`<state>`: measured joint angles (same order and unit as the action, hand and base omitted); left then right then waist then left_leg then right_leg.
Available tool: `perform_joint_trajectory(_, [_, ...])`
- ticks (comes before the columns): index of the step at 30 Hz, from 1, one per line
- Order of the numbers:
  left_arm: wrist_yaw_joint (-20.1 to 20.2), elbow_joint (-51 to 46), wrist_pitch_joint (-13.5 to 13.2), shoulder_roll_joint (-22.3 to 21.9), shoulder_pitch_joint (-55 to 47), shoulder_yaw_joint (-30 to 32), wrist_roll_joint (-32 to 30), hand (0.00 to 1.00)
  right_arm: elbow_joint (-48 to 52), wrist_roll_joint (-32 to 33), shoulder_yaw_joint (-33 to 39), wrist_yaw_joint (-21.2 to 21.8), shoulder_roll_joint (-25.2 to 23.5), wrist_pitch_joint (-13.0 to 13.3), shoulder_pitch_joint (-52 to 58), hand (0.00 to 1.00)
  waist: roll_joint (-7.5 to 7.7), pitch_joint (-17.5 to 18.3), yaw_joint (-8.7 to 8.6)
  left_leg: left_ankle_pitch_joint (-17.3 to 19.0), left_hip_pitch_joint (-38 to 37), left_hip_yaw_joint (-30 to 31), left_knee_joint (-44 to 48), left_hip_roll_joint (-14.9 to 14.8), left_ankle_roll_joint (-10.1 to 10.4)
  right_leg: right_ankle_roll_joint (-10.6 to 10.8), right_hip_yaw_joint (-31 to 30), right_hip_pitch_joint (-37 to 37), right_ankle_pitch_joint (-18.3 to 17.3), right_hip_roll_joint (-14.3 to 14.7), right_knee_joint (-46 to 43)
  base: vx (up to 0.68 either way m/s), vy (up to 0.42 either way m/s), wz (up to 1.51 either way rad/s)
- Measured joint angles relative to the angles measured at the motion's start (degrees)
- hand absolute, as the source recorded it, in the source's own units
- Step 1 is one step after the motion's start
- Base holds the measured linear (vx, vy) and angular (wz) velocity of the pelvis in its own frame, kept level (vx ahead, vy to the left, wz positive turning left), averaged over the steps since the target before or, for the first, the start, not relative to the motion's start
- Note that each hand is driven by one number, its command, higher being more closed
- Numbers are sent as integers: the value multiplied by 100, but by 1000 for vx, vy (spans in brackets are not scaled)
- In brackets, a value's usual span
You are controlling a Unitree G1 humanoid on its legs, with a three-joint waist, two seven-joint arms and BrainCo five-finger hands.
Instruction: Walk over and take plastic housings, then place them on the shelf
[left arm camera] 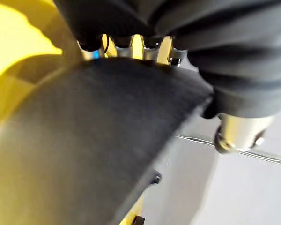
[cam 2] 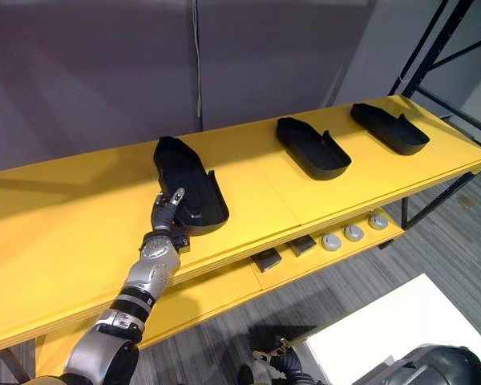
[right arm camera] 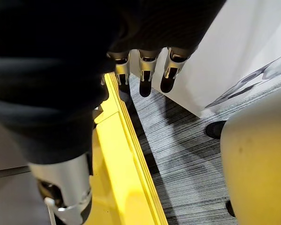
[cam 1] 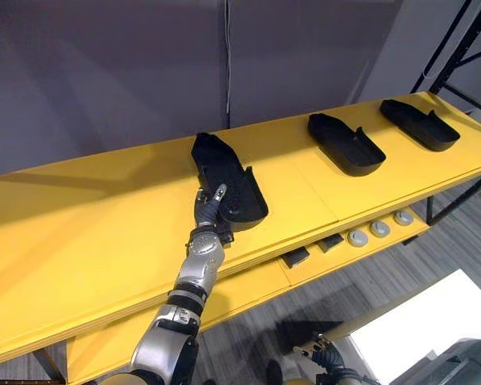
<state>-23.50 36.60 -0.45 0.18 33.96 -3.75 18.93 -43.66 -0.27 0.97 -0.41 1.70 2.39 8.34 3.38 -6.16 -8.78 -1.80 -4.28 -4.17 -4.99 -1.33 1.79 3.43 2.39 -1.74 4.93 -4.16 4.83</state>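
Observation:
Three black plastic housings lie on the yellow top shelf [cam 1: 80,233]. The nearest housing [cam 1: 228,180] sits mid-shelf, and my left hand [cam 1: 211,207] is at its near end, fingers and thumb curled on its wall. Up close, this housing [left arm camera: 84,154] lies between the fingers and the thumb [left arm camera: 241,129]. A second housing [cam 1: 345,143] and a third housing [cam 1: 418,124] rest further right, untouched. My right hand [right arm camera: 145,75] hangs low beside the shelf edge, fingers relaxed and holding nothing, and it also shows near the floor [cam 2: 276,353].
The lower yellow shelf [cam 1: 248,293] carries three grey round parts [cam 1: 380,228] and two small black blocks [cam 1: 297,257]. A dark rack upright [cam 1: 457,48] stands at the right end. A white surface [cam 1: 433,321] lies at lower right. A grey wall backs the shelf.

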Motion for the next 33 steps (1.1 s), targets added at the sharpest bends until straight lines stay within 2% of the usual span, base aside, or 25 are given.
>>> perform_joint_trajectory(12, [-133, -605, -10, -1, -379, 121, -171, 0, -10, 32, -1, -10, 8, 0, -62, 0, -31, -28, 4, -14, 2, 88, 1, 4, -17, 0, 79, -35, -1, -5, 0, 0, 0, 2])
perform_joint_trajectory(23, [-332, -1977, 190, -21, -1099, 193, -2089, 0, -128, 48, 6, -9, 17, 1, -77, 0, -41, -30, 82, -47, -43, 174, 0, 28, -58, 0, 178, -127, -1, -27, 0, -3, 11, 4])
perform_joint_trajectory(24, [-330, -2204, 189, -31, -1227, 145, -2252, 100, -129, 48, 6, -9, 17, 2, -67, 0, -43, -31, 113, -46, -66, 171, 0, 29, -58, 0, 175, -149, -2, -29, 0, 0, 0, 0])
perform_joint_trajectory(28, [-172, -2942, 120, 45, -1744, -446, -2608, 100, -192, 87, 8, -5, 17, 7, 14, 0, -57, -26, 227, -46, -100, 176, -19, 30, -58, 1, 182, -189, -4, -31, 2, 0, 0, 0])
perform_joint_trajectory(30, [133, -3109, 0, 43, -1994, -855, -2722, 100, -208, 144, 6, -3, 15, 9, 36, 0, -65, -22, 295, -47, -101, 174, -21, 31, -59, 3, 179, -189, -5, -32, 2, 0, 0, 0])
perform_joint_trajectory(33, [380, -3116, -120, 45, -2178, -1203, -2842, 100, -227, 176, 6, -4, 18, 19, 36, 0, -75, -16, 308, -46, -101, 167, -22, 29, -59, 7, 173, -188, -9, -31, 3, 0, 0, 0])
